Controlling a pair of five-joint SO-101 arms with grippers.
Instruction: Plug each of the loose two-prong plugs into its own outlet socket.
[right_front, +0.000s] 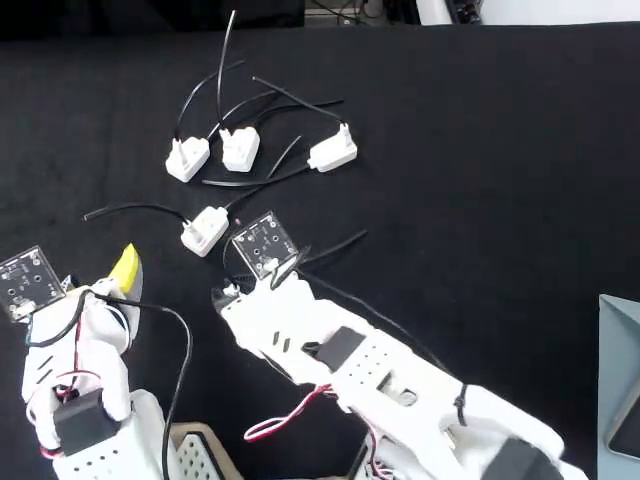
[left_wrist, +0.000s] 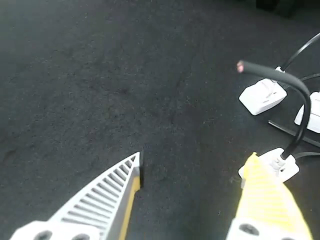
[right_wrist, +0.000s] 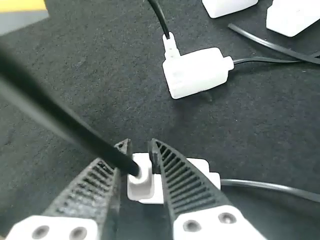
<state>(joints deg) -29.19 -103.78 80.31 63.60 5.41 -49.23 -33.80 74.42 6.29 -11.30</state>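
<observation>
Left board: a small square circuit board with a dark face is mounted on the left gripper's wrist.
Left gripper: the left gripper (left_wrist: 195, 165) hangs over bare black cloth, its white ribbed finger and yellow finger spread wide and holding nothing.
Nearest outlet: a white outlet socket with a plug already in it lies just beyond the yellow fingertip.
Plug cluster: farther back, three more white outlet sockets with plugs (right_front: 240, 148) in them lie near one another, their thin black cords crossing.
Centre outlet: a white outlet block (right_front: 265, 243) sits mid-table, under the right fingers.
Right gripper: the right gripper (right_wrist: 139, 155) is low over the centre outlet, its black ribbed fingers pinching a white plug body (right_wrist: 140, 187) where the cord leaves it. Whether the prongs are in a socket cannot be told.
Step in hand: seemingly the seating of this held plug at the centre outlet; most plugs are already in their sockets.
Next move: likely to line the prongs up with the slots and press straight, minding that the light outlet may slide.
Right edge: a grey-blue tray corner (right_front: 620, 370).
</observation>
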